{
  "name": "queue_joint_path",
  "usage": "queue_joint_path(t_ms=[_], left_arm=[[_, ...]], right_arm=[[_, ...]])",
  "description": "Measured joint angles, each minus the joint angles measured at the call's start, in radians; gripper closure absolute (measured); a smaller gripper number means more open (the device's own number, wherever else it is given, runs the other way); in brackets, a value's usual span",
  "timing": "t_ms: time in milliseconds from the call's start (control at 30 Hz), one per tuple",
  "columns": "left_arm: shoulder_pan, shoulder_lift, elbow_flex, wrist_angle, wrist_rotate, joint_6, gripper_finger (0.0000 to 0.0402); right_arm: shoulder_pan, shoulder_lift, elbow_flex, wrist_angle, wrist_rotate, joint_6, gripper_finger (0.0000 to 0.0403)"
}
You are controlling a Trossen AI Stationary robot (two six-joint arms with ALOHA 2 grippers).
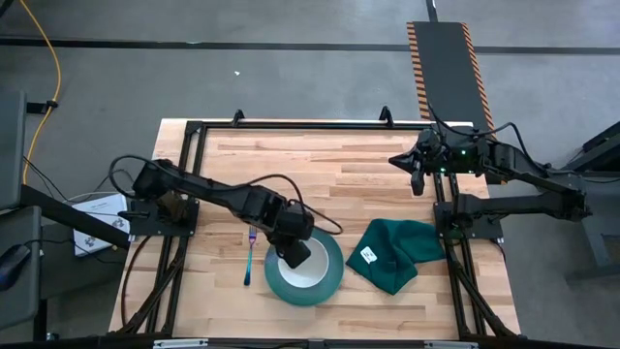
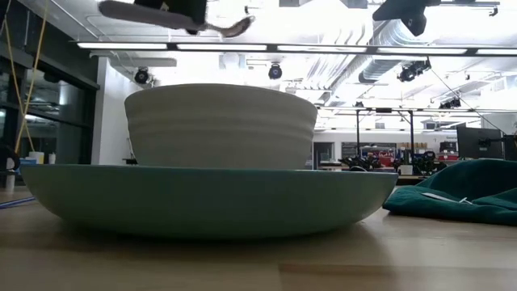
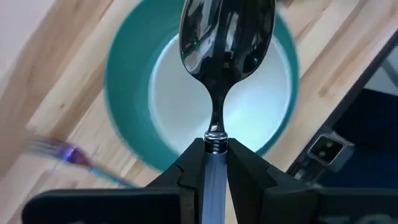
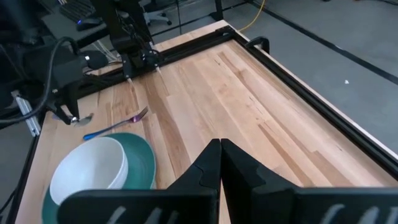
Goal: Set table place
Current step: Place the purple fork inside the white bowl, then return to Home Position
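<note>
Spoon [image 3: 226, 37] clamped in left gripper [image 3: 216, 163] above white bowl [image 1: 302, 267] on teal plate [image 1: 329, 283].
Handle hidden between fingers; fork [image 1: 250, 254] partly blurred; right gripper [image 4: 219, 155] closed, empty, near table's [image 1: 339, 165] far right corner.

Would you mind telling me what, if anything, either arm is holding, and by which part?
The left tool grips the shiny metal spoon by its pale blue handle, just below the neck, above the white bowl. The right tool holds nothing.

White bowl [image 1: 302, 269] on teal plate [image 1: 331, 284]; green cloth [image 1: 397, 250]; fork [image 1: 250, 254] handle seemingly blue-purple.
</note>
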Motion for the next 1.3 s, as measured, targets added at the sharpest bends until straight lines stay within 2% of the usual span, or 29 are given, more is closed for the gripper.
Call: queue_joint_path(t_ms=[367,767,1300], left_arm=[[0.001,0.049,0.000,0.059,0.005,-0.004,0.0358],[-0.008,0.093,-0.002,0.103,0.095,-0.002,0.0358],[-0.005,0.107,-0.001,0.129,0.123,-0.001,0.0358]], right_arm=[[0.000,0.000,0.000,-0.005,-0.022,-0.008,0.0402],[0.000,0.000,0.000,-0.020,-0.029,-0.015,0.0402],[0.000,0.000,0.000,-0.020,-0.035,-0.035,0.0402]])
